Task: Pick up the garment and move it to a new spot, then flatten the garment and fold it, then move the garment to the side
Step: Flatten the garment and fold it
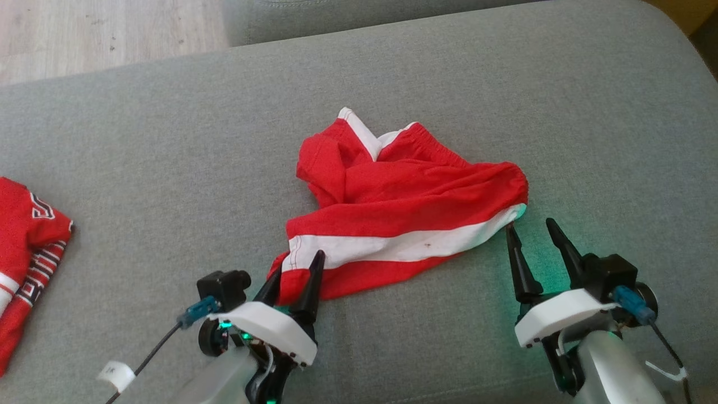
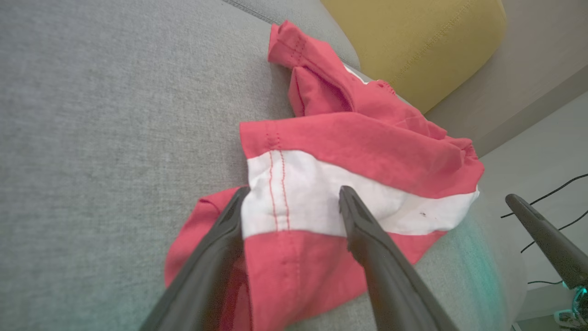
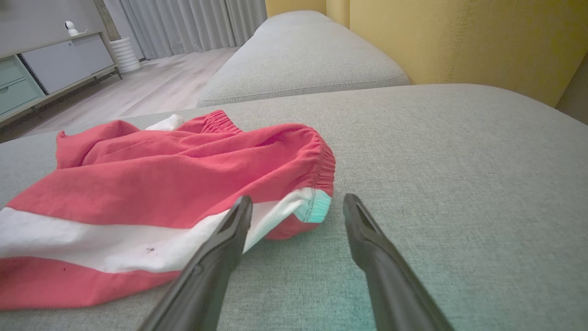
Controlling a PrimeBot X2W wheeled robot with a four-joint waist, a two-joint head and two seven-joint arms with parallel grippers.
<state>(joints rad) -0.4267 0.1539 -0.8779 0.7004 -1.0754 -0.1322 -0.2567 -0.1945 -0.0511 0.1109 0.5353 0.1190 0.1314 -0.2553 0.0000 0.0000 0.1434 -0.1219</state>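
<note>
A grey sofa (image 1: 168,140) has a red and white shirt (image 1: 25,247) lying at its left edge. Nearby are a yellow cushion (image 3: 459,37), a wood floor (image 3: 156,87), grey curtains (image 3: 183,23) and a cabinet (image 3: 59,64).

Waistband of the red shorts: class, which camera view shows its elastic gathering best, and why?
The right wrist view: the waistband sits close, its puckered elastic sharp. The head view shows more of its length, but smaller. The left wrist view catches a glimpse at the shorts' far side.
</note>
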